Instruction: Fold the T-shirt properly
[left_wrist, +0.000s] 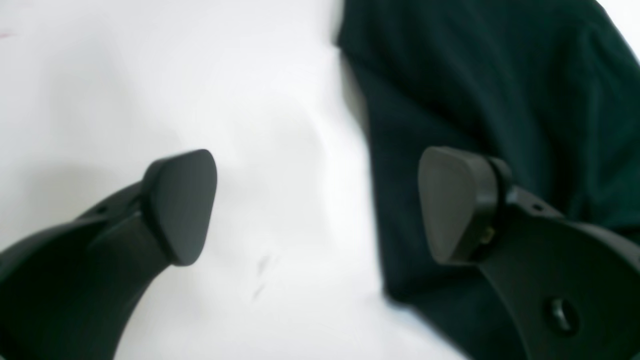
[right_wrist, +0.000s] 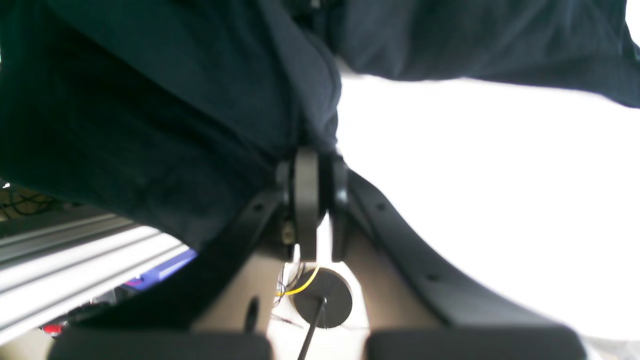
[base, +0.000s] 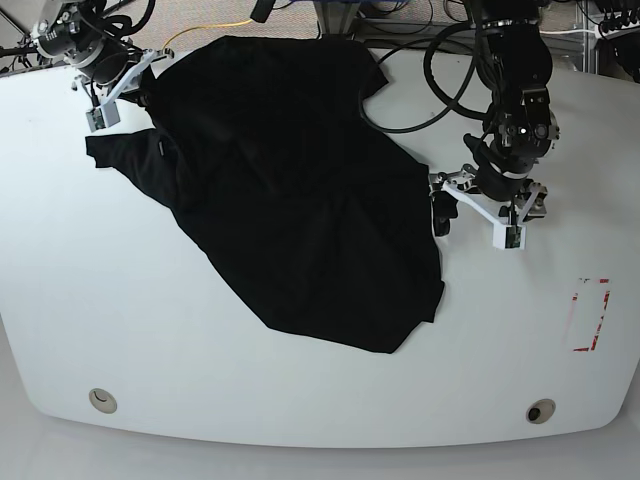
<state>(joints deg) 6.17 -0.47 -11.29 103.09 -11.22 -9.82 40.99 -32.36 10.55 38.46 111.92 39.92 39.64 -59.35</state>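
2 hands — left hand (left_wrist: 317, 205) wide, empty; right hand (right_wrist: 320, 187) pinching T-shirt (base: 290, 190)

One T-shirt (base: 300, 210), two tools: left (base: 478, 215), right (base: 125, 95); one table (base: 300, 400).

2 black arms (base: 512, 70) with looping black cables, white wrist brackets (base: 478, 205), rounded dark-grey finger pads (left_wrist: 182, 205).

Left end effector (left_wrist: 317, 207) spread, T-shirt (left_wrist: 500, 100) beside
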